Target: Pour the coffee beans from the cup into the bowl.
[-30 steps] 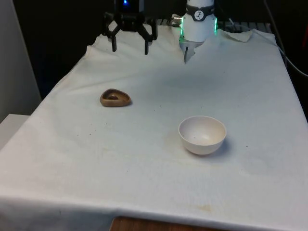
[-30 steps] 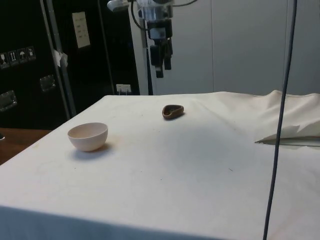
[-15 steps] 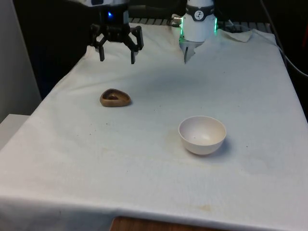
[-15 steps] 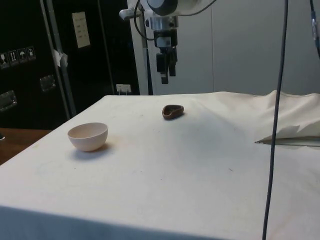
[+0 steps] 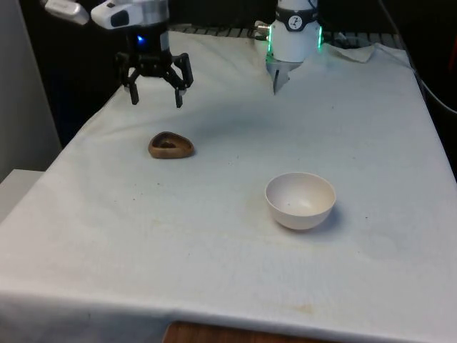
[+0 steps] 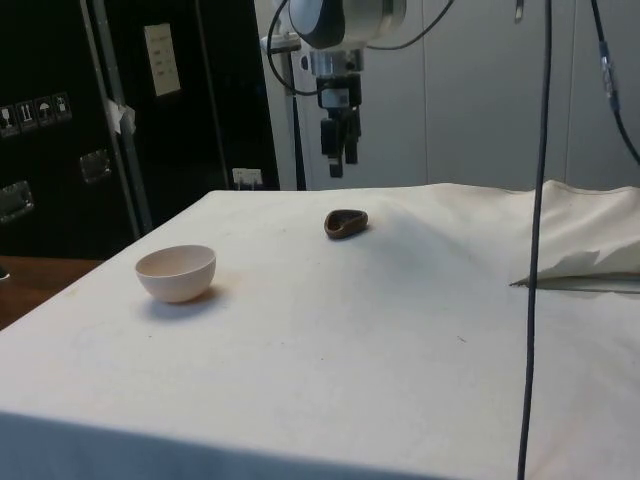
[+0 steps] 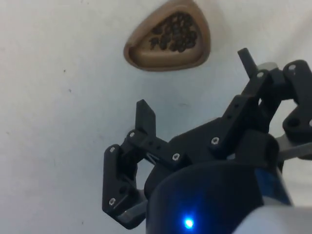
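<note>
Brown cup (image 5: 171, 145) of beans lies below and seemingly just ahead of the empty, wide-spread pincer (image 5: 155, 97).

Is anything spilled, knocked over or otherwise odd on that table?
Nothing stands out. The brown cup sits upright on the cloth with its coffee beans inside, none scattered around it. The white bowl stands upright and apart from the cup. The gripper hangs open above the cup, touching nothing.

We see a table (image 6: 380, 340) under a white cloth (image 5: 214, 236), dark cabinets (image 6: 130, 120) at the side view's left, pale wall panels (image 6: 480, 90) at its upper right.
</note>
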You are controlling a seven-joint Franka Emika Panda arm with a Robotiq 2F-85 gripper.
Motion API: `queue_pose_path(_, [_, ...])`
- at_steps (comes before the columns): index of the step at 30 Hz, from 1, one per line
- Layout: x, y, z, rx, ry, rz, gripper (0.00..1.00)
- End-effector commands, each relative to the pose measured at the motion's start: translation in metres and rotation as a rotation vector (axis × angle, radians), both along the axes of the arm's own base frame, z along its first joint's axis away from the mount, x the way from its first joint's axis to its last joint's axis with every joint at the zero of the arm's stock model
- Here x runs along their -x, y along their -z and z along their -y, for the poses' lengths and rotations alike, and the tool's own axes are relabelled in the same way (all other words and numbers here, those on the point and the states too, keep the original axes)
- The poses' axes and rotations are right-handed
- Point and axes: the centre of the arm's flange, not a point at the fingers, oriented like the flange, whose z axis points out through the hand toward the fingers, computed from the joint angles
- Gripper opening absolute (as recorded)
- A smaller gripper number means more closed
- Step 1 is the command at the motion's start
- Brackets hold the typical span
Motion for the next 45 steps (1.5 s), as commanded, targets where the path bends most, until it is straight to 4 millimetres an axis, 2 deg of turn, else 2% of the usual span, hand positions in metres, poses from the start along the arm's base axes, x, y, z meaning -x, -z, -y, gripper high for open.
queue_pose_path(1, [0.0,0.002,0.004,-0.011,-0.001,0.003,1.0])
queue_pose_path(11, [0.003,0.025,0.03,-0.032,0.004,0.012,1.0])
queue_pose_path(12, [0.003,0.022,0.027,-0.025,0.004,0.006,1.0])
queue_pose_path(19, [0.003,0.041,0.042,-0.05,0.006,0.018,1.0])
queue_pose_path(35, [0.005,0.067,0.049,-0.074,0.008,0.02,1.0])
queue_pose_path(45, [0.003,0.074,0.049,-0.081,0.01,0.025,1.0])
